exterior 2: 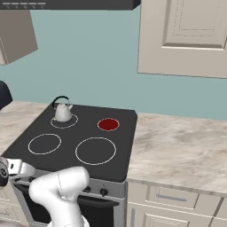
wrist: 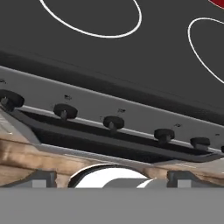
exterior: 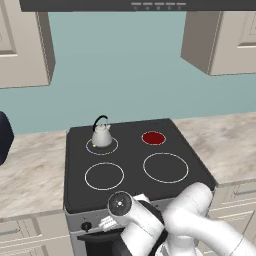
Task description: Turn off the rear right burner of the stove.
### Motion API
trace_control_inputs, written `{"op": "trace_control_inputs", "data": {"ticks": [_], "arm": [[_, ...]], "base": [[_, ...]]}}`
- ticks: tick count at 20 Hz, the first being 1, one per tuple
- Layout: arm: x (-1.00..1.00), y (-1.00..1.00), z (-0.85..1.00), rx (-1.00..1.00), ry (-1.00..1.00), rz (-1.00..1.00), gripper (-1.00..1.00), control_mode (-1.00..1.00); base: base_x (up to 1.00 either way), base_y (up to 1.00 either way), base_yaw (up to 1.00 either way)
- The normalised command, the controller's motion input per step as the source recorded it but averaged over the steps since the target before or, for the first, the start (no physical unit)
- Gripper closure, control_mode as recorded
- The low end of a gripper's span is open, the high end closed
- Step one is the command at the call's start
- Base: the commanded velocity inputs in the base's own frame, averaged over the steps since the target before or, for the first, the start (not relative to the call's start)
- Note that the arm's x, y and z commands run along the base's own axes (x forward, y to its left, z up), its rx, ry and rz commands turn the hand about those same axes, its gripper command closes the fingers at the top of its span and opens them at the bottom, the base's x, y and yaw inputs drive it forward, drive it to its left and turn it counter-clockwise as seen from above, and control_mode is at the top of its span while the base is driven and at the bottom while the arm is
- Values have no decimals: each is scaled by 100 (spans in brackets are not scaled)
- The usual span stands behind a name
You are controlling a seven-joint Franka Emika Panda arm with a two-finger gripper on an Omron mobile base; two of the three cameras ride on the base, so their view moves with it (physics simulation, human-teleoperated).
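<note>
My arm folds low in front of me, elbow bent, with the wrist turned down and forward. My tool (wrist: 109, 177) hangs apart from everything, touching nothing; its two dark fingertips (wrist: 41, 178) stand spread wide at the bottom of the hand view, with nothing held between them.

Stove (exterior: 135, 172) top: smooth black glass, dull sheen, thin white rings painted on it.
Rear right burner (exterior: 153, 138): flat red glowing disc, no texture I can see.
Front panel (wrist: 109, 107): matt grey metal under my hand.
Knobs (wrist: 113, 122): small, black, matt, plastic-looking.
Kettle (exterior: 101, 134): shiny silver metal, dark handle.
Counter (exterior 2: 177, 150): mottled beige stone, smooth.
Cabinets (exterior 2: 186, 35): plain matt beige panels.
Wall (exterior: 120, 70): flat teal, matt.
</note>
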Motion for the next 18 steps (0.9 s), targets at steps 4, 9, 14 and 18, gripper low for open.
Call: {"op": "trace_control_inputs", "data": {"ticks": [4, 9, 14, 18], "arm": [[0, 0, -56, 0, -23, -9, -100, -100], [7, 0, -55, 0, -19, -10, -100, -100], [4, 0, -19, 0, -19, -10, -100, -100], [0, 0, 0, 0, -14, -8, -100, -100]], "base": [[0, 0, 0], [0, 0, 0], [0, 0, 0], [0, 0, 0]]}}
